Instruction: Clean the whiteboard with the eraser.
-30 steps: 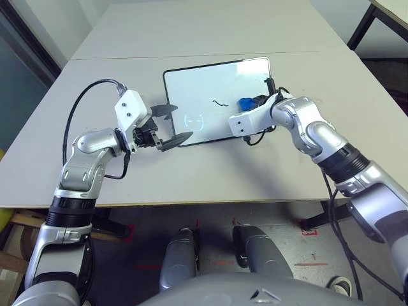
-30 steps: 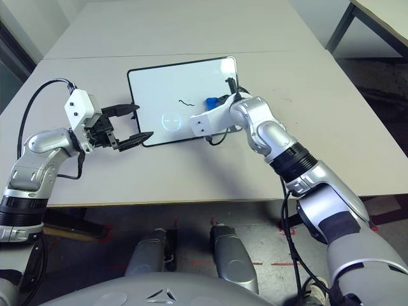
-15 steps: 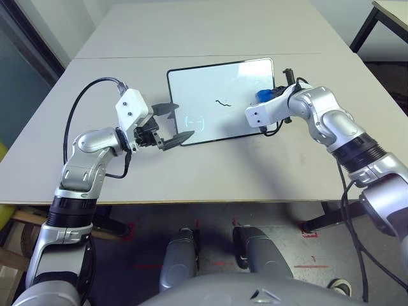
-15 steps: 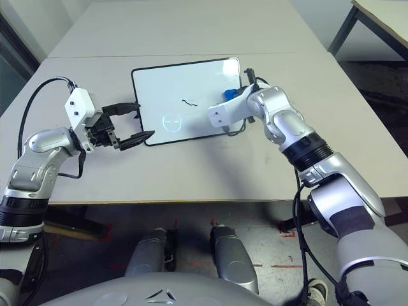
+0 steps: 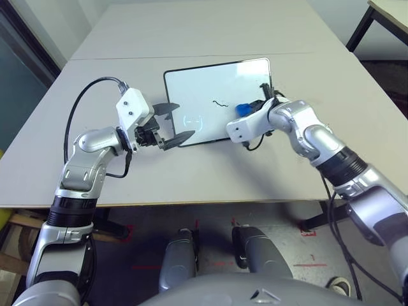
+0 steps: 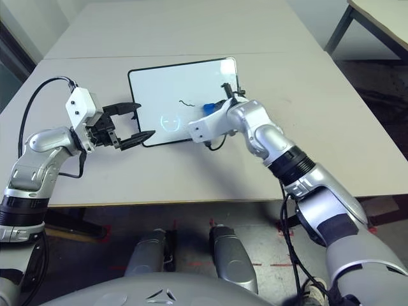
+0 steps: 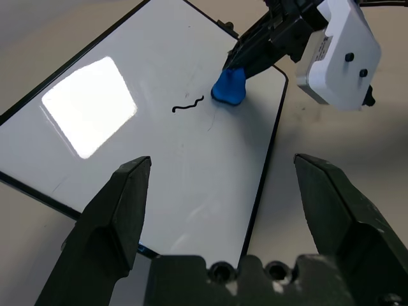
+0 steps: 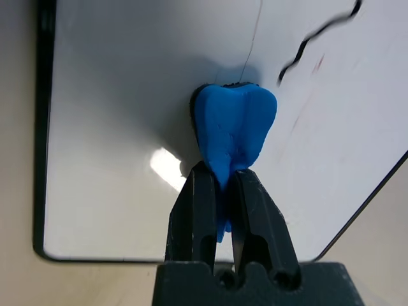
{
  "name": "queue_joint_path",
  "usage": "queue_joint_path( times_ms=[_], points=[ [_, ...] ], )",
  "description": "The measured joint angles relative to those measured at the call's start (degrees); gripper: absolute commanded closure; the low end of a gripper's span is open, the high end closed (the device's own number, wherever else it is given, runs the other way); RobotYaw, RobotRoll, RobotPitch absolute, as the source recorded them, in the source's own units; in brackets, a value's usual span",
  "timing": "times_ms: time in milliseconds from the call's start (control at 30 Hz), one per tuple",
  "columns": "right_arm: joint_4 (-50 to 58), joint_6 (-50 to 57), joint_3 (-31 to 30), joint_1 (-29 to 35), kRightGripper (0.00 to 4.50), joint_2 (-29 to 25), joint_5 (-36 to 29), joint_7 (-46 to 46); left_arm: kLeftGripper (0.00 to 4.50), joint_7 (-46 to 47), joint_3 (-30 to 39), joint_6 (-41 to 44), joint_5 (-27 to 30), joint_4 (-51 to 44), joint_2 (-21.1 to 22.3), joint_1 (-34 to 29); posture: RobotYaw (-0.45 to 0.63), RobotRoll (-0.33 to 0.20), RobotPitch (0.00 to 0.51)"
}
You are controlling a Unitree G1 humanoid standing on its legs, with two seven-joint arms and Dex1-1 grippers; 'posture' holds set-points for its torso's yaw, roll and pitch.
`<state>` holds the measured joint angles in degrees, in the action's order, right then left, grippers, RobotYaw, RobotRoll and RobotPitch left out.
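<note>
Firmly pinched by the right gripper [image 8: 220,185], the eraser [image 8: 233,131] presses the whiteboard [image 5: 197,89] beside its squiggle [image 7: 187,104].

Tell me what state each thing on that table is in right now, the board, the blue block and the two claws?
Whiteboard: flat on the table, a short black squiggle not yet wiped off.
Eraser: pinched in the right claw, pressed on the board beside the squiggle.
Right claw: shut on the eraser.
Left claw: open, holding nothing, at the board's near left corner.
</note>
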<state>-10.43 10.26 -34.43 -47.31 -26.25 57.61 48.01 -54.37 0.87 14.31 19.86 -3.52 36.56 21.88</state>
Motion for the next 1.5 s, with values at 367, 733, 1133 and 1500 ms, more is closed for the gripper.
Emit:
queue_joint_path(
  times_ms=[367, 733, 1133, 1500],
  points=[
    [-0.82, -1.03, 1.94, -3.69, 4.38, -4.23, -0.19, 1.17, 0.0, 0.21, 0.17, 0.07, 0.0, 0.02, 0.25, -0.01, -0.11, 0.0, 0.086],
    [1.39, -1.09, 2.5, -5.67, 4.38, 0.27, -0.14, 2.74, 0.0, 0.21, 0.34, -0.52, -0.73, 1.18, 0.91, 0.36, -0.11, 0.0, 0.081],
    [-6.3, -3.21, -1.11, -8.04, 4.38, 5.47, 0.91, -0.68, 0.0, 0.29, 0.94, -0.53, -0.79, 1.64, 2.21, 0.14, -0.08, 0.0, 0.079],
    [-11.43, -5.49, -3.28, -9.36, 4.38, 8.88, 2.2, -4.47, 0.0, 0.88, 1.39, -0.52, -0.79, 1.41, 2.7, -0.39, -0.06, 0.0, 0.071]
  ],
)
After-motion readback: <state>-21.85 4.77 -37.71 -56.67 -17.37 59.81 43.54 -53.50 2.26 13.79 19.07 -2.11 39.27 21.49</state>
